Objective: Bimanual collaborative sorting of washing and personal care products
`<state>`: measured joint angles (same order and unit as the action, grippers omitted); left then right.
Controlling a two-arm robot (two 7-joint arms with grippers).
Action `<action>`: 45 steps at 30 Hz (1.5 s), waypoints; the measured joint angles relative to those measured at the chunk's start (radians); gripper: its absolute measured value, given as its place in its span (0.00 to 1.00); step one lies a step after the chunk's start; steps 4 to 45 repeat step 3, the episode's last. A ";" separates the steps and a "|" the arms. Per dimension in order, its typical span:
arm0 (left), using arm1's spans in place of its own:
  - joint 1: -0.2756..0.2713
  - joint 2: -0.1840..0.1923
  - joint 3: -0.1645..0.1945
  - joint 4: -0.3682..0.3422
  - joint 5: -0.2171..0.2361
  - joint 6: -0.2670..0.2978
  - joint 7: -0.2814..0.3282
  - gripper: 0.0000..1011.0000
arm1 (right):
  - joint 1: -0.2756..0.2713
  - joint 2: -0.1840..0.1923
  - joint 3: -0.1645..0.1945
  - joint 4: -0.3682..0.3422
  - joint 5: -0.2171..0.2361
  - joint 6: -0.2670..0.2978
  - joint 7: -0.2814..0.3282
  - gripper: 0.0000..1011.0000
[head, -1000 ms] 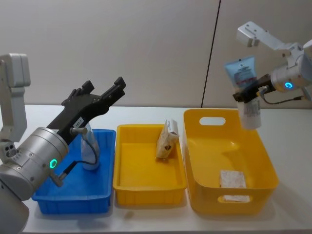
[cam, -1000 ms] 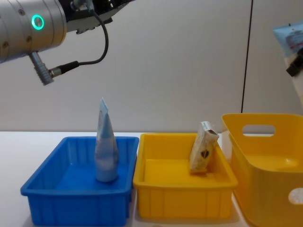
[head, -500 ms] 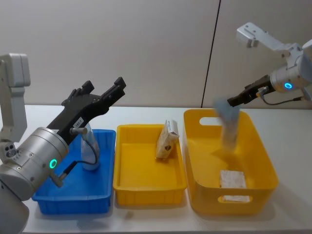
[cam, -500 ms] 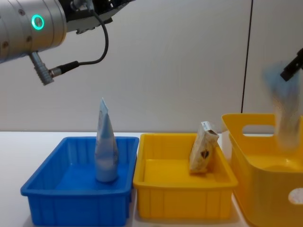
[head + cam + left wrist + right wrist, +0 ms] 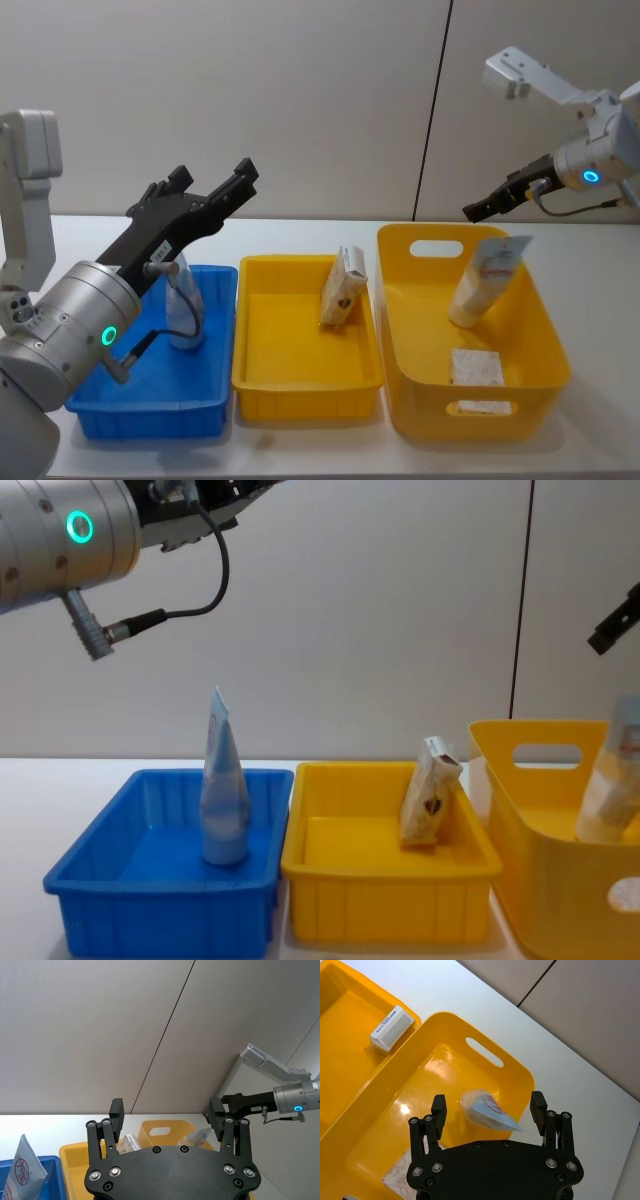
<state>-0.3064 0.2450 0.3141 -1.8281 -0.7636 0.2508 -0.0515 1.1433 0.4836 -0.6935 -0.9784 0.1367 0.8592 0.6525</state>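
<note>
right hand (image 5: 478, 210) gapes wide above the deep yellow bin (image 5: 530, 400); a tube (image 5: 480, 282) leans inside; left hand (image 5: 205, 195) wide too.

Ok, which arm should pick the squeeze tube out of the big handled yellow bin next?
Right, most likely. The right claw hangs open just above the tall yellow plastic bin where the pale blue-white squeeze tube leans. The left claw, also open, is over the blue plastic tray, two bins away.

Soft, even room light falls from above, bright and without hard shadows. A glossy sheen sits on the deep yellow bin's (image 5: 445, 1067) floor below the right gripper (image 5: 489, 1110). The squeeze tube (image 5: 485, 1112) between its open fingers is smeared with motion blur.
</note>
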 joint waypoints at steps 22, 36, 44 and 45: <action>0.000 0.000 0.000 0.000 0.000 0.000 0.000 0.99 | 0.000 0.000 0.000 0.000 0.000 0.000 0.000 0.99; 0.000 0.000 0.000 0.000 0.000 0.000 0.000 0.99 | 0.000 0.000 0.000 0.000 0.000 0.000 0.000 0.99; 0.000 0.000 0.000 0.000 0.000 0.000 0.000 0.99 | 0.000 0.000 0.000 0.000 0.000 0.000 0.000 0.99; 0.000 0.000 0.000 0.000 0.000 0.000 0.000 0.99 | 0.000 0.000 0.000 0.000 0.000 0.000 0.000 0.99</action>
